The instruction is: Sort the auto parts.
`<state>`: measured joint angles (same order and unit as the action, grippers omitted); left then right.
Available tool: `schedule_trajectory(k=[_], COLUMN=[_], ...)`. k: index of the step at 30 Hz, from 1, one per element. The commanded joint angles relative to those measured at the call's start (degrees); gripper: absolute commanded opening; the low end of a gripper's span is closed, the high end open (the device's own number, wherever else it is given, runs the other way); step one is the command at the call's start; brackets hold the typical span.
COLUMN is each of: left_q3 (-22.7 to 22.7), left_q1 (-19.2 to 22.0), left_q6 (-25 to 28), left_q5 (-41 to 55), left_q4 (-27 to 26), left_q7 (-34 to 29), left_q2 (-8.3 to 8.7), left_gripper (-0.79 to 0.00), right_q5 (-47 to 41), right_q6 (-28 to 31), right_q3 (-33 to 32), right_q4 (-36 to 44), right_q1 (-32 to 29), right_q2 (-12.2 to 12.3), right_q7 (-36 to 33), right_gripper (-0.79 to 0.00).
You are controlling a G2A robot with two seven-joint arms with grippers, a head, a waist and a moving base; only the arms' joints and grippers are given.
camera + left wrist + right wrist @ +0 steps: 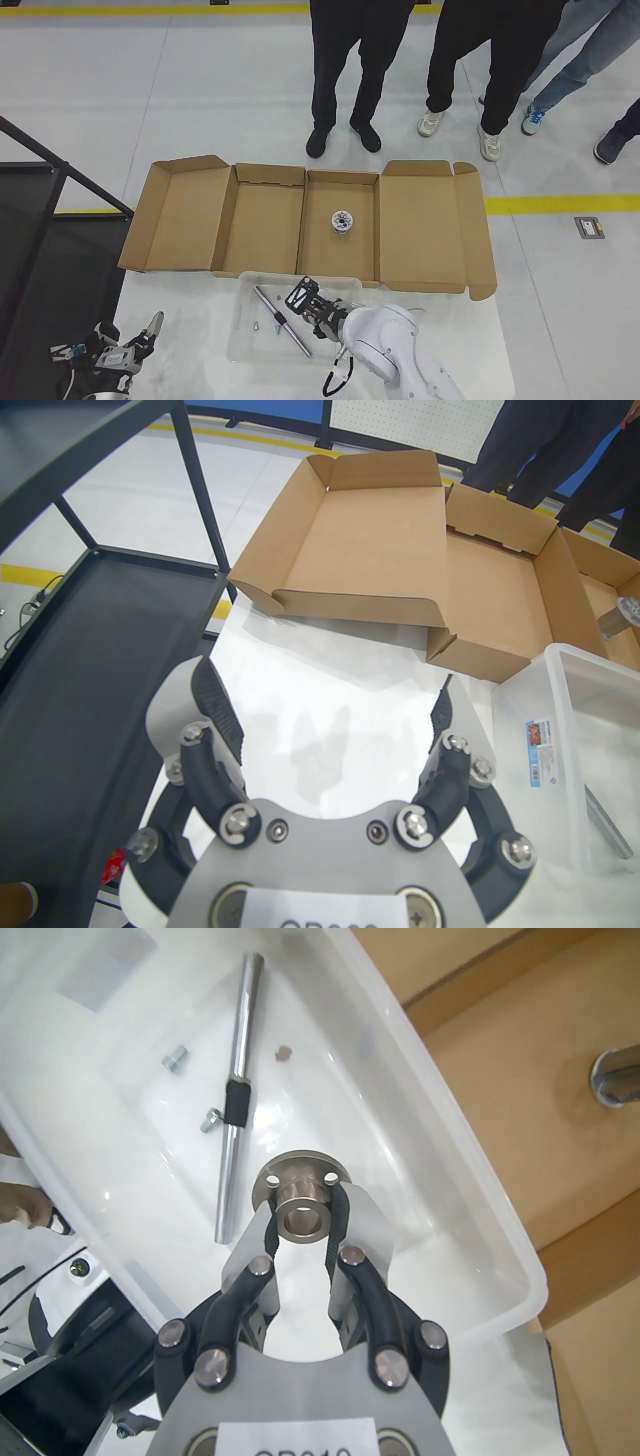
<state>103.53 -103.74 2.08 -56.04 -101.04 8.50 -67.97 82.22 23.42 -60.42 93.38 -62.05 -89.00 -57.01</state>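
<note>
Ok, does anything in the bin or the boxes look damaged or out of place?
Nothing stands out. The rod and two bolts lie loose in the clear bin; the right pincer grips a flanged bushing; one metal part stands in the cardboard box.

A white desk (470,350) stands on a grey floor (150,90) crossed by yellow lines (560,204), with a small plate (590,227) lying on the floor just beside one line. A black metal rack (40,270) stands just beside the desk's left edge. Farther back, a white pegboard (400,420) stands next to a blue panel (250,407).
</note>
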Motion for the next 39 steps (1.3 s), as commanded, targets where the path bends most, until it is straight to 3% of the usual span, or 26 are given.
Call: schedule_trajectory(k=[1,9,22,28,32,39], left_q3=[0.0,0.0,0.0,0.0,0.0,0.0], left_q1=[0.0,0.0,0.0,0.0,0.0,0.0], left_q6=[0.0,0.0,0.0,0.0,0.0,0.0], left_q5=[0.0,0.0,0.0,0.0,0.0,0.0], left_q4=[0.0,0.0,0.0,0.0,0.0,0.0], left_q7=[0.0,0.0,0.0,0.0,0.0,0.0], left_q2=[0.0,0.0,0.0,0.0,0.0,0.0], left_gripper=[0.0,0.0,0.0,0.0,0.0,0.0], right_q5=[-1.9,-8.6,-7.7,-12.1,-18.6,-34.6], right_q6=[1.9,10.6,10.7,10.4,14.8,29.0], right_q3=[-1.8,-7.4,-8.0,-9.1,-10.7,-14.2], right_q4=[1.5,5.7,6.0,4.0,2.1,-5.4], right_q1=[-1.2,-5.8,-6.1,-5.8,-5.5,-3.1], right_q2=[0.4,2.1,2.4,2.7,3.1,4.2], right_q7=[3.0,15.1,15.3,21.8,27.5,34.8], right_gripper=[-0.785,-0.785,-0.785,-0.785,-0.785,-0.785])
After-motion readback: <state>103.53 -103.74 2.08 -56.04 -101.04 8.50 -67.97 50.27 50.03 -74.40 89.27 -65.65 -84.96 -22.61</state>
